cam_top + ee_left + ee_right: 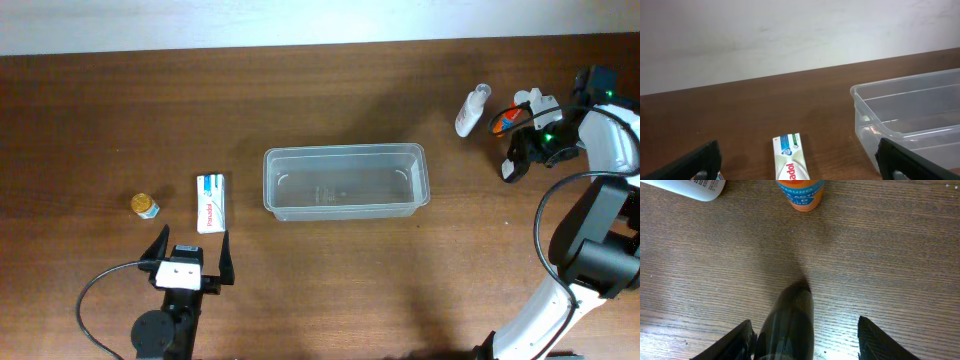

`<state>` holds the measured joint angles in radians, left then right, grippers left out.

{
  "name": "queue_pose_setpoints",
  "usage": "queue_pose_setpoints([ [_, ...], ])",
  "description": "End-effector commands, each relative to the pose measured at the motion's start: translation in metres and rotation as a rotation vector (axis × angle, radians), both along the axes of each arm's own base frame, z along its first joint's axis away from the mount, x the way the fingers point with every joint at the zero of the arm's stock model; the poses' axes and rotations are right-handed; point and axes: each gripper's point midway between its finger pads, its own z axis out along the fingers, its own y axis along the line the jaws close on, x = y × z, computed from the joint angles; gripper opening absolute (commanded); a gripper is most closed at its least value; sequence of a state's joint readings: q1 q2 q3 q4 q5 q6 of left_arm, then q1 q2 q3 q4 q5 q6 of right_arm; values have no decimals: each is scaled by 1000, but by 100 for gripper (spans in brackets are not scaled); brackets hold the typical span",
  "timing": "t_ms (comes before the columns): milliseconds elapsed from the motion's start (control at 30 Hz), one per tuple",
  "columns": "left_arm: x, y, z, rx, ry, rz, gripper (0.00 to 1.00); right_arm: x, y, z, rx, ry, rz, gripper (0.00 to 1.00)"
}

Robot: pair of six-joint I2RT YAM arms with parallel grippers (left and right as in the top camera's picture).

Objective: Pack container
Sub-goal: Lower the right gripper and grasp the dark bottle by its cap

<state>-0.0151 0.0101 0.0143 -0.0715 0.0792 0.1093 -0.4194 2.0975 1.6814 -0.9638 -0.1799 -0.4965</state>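
Note:
The clear plastic container (345, 182) sits mid-table, with nothing in it; its left end shows in the left wrist view (910, 107). A white medicine box (210, 202) lies left of it, in front of my open, empty left gripper (190, 255). In the left wrist view the box (789, 160) lies between the spread fingers (800, 167). My right gripper (520, 152) is at the far right. In the right wrist view its jaws (804, 325) are open around a dark bottle (790, 320) that lies close to the left finger.
A small yellow-lidded jar (145, 205) stands left of the box. A white bottle (472, 110) and an orange bottle (510, 118) are at the back right; both show in the right wrist view, white (695, 187) and orange (801, 192).

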Motion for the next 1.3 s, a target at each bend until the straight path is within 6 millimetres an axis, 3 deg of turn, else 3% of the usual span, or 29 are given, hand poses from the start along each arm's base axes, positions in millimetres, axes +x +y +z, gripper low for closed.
queue_pose_setpoints([
  [0, 0, -1, -2, 8, 1, -7, 99, -3, 2, -5, 26, 4, -1, 58],
  [233, 0, -1, -2, 8, 1, -7, 99, -9, 5, -20, 31, 17, 3, 58],
  [933, 0, -1, -2, 8, 1, -7, 99, -11, 5, -20, 31, 27, 1, 44],
  [1067, 0, -1, -2, 8, 1, -7, 99, -10, 5, -16, 28, 20, 1, 38],
  [1267, 0, -1, -2, 8, 1, -7, 99, -2, 1, 7, 12, -19, -5, 33],
])
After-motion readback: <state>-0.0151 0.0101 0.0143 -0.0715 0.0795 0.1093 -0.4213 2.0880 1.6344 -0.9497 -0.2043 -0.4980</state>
